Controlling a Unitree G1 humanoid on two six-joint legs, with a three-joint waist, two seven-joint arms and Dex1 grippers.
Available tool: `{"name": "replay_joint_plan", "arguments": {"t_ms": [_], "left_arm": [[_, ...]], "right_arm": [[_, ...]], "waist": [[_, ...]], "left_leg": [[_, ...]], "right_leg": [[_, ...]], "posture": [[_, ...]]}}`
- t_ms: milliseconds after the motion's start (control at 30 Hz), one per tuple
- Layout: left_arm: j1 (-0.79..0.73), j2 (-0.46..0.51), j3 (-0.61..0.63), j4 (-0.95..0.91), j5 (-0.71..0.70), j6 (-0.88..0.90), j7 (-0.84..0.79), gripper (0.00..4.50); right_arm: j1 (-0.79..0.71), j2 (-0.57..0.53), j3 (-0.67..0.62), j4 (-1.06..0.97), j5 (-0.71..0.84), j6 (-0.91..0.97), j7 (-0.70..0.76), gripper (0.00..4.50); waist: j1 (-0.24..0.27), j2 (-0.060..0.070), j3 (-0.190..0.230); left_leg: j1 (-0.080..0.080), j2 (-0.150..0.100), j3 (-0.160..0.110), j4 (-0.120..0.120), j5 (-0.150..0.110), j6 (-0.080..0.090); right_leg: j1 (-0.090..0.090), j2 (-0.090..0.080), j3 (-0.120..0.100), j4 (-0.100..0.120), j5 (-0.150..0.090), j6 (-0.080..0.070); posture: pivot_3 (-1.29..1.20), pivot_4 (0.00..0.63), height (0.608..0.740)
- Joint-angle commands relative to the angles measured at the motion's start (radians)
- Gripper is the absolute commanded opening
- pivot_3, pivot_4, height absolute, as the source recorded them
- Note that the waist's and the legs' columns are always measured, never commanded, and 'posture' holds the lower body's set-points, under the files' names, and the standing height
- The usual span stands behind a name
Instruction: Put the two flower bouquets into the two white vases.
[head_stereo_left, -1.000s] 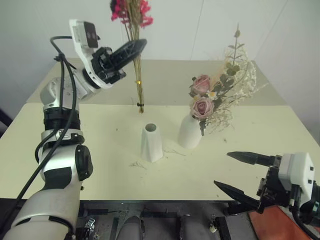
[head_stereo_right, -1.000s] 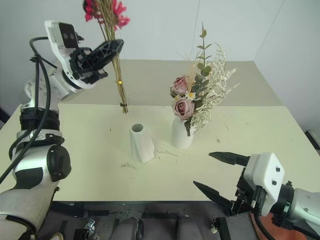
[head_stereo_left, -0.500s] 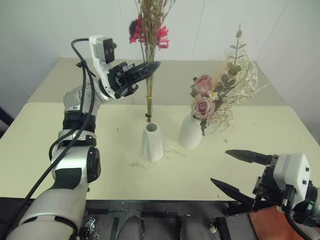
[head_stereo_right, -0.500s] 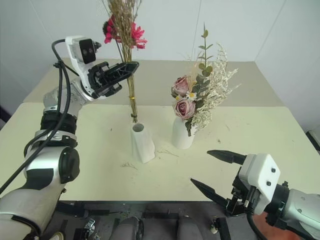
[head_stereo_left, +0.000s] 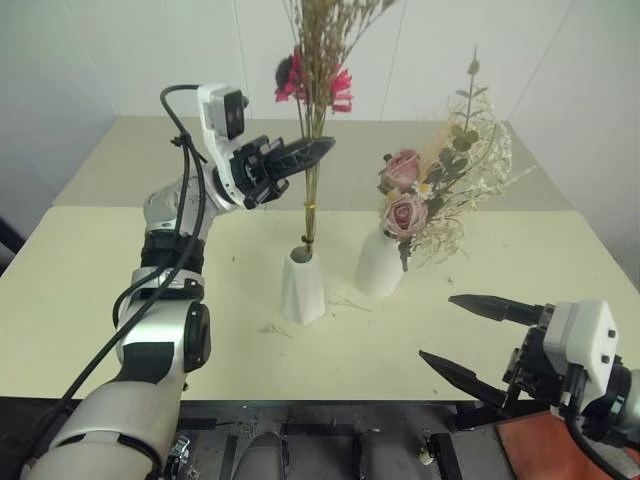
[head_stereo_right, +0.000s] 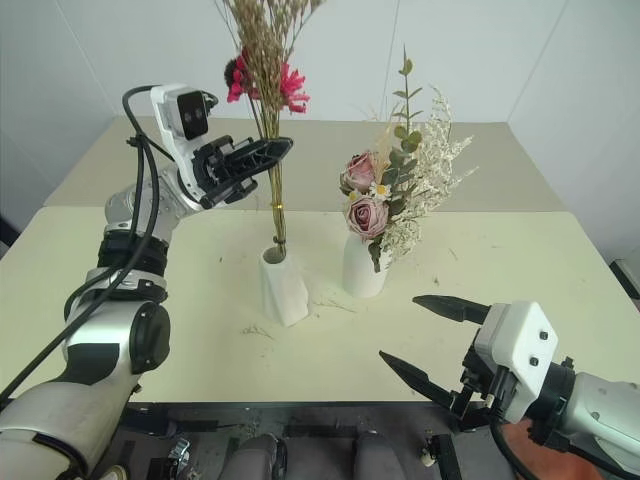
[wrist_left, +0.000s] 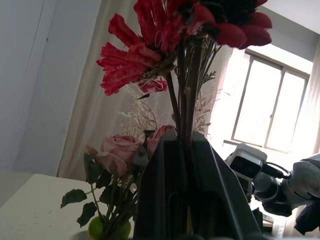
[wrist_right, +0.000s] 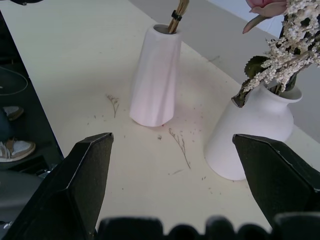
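My left gripper (head_stereo_left: 320, 149) is shut on the stems of the slim bouquet (head_stereo_left: 318, 82), which has magenta-red flowers and beige sprigs and stands nearly upright. Its tied stem ends (wrist_right: 174, 14) reach into the mouth of the narrow faceted white vase (head_stereo_left: 303, 286). To the right of it stands the rounder white vase (head_stereo_left: 380, 264), which holds the fuller bouquet of pink roses (head_stereo_left: 405, 212). My right gripper (head_stereo_left: 474, 338) hangs open over the table's front right edge, apart from both vases. In the left wrist view the red flowers (wrist_left: 150, 55) rise above the shut fingers (wrist_left: 165, 195).
Dried bits (head_stereo_left: 274, 328) lie scattered on the cream table (head_stereo_left: 120, 290) around the narrow vase. A second table top (head_stereo_left: 160, 160) adjoins behind, against a white wall. An orange-red thing (head_stereo_left: 530, 450) sits below the front edge at the right.
My left gripper has carried the slim bouquet to the right and down. Its stem ends went from hanging behind the narrow vase into that vase's mouth. The right gripper has stayed put.
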Motion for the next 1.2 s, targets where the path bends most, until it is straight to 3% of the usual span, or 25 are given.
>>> {"name": "replay_joint_plan", "arguments": {"t_ms": [33,800,1033,1200], "left_arm": [[-0.006,0.007,0.0,-0.071,-0.011,0.012,0.008,0.02],[0.097,0.0,-0.036,-0.111,0.013,-0.063,-0.006,0.02],[0.123,0.002,-0.041,-0.129,0.016,-0.077,-0.011,0.02],[0.129,0.005,-0.038,-0.13,0.017,-0.066,-0.012,0.02]], "right_arm": [[-0.012,-0.011,-0.01,-0.005,-0.004,-0.025,0.0,4.5],[-0.035,-0.014,-0.014,0.0,0.028,-0.018,0.007,4.5],[-0.059,-0.013,-0.064,0.023,0.184,-0.013,-0.011,4.5],[-0.053,-0.028,-0.068,0.026,0.187,-0.013,-0.013,4.5]], "waist": [[0.0,0.0,0.0],[0.001,0.0,0.0],[0.0,0.0,0.0],[0.001,0.0,0.0]], "left_leg": [[0.0,0.0,0.0,0.0,0.0,0.0],[0.0,0.0,0.0,0.0,0.0,0.0],[0.001,0.0,0.0,0.0,0.0,0.0],[0.0,0.0,0.0,0.0,0.0,0.0]], "right_leg": [[0.0,0.0,0.0,0.0,0.0,0.0],[0.0,0.0,0.0,0.0,0.0,0.0],[0.0,0.0,0.0,0.0,0.0,0.0],[0.0,0.0,0.0,0.0,0.0,0.0]], "posture": [[0.0,0.15,0.74],[0.0,0.15,0.74],[0.0,0.15,0.74],[0.0,0.15,0.74]]}}
